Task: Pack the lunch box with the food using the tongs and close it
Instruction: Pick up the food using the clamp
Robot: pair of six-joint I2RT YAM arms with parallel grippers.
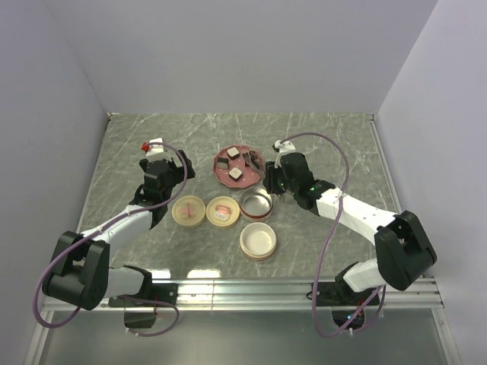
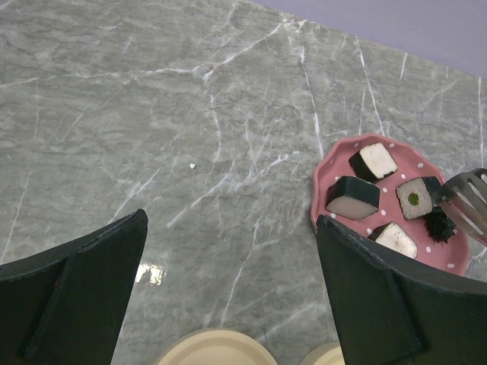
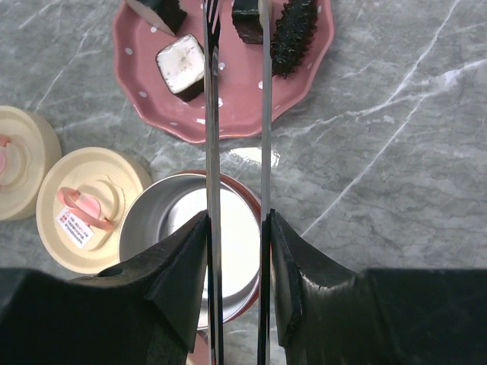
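Several black-and-white food blocks (image 1: 236,174) lie on a pink dotted plate (image 1: 221,163). My right gripper (image 3: 238,219) is shut on the silvery tongs (image 3: 212,114), both arms pressed between its fingers. The tong tips reach over the plate (image 3: 228,114) and straddle one food block (image 3: 247,19); a gap shows on its left side. Another block (image 3: 183,67) lies left of the tongs. The round metal lunch box (image 3: 148,224) with a red rim sits under the gripper, nothing showing inside it. My left gripper (image 2: 232,220) hangs open over bare marble, left of the plate (image 2: 323,182).
Two cream lids with pink knobs (image 1: 189,211) (image 1: 223,211) sit left of the lunch box (image 1: 256,204). A cream round bowl (image 1: 258,240) stands in front of it. A black spiky piece (image 3: 293,34) lies on the plate's right side. Grey walls close in the marble table.
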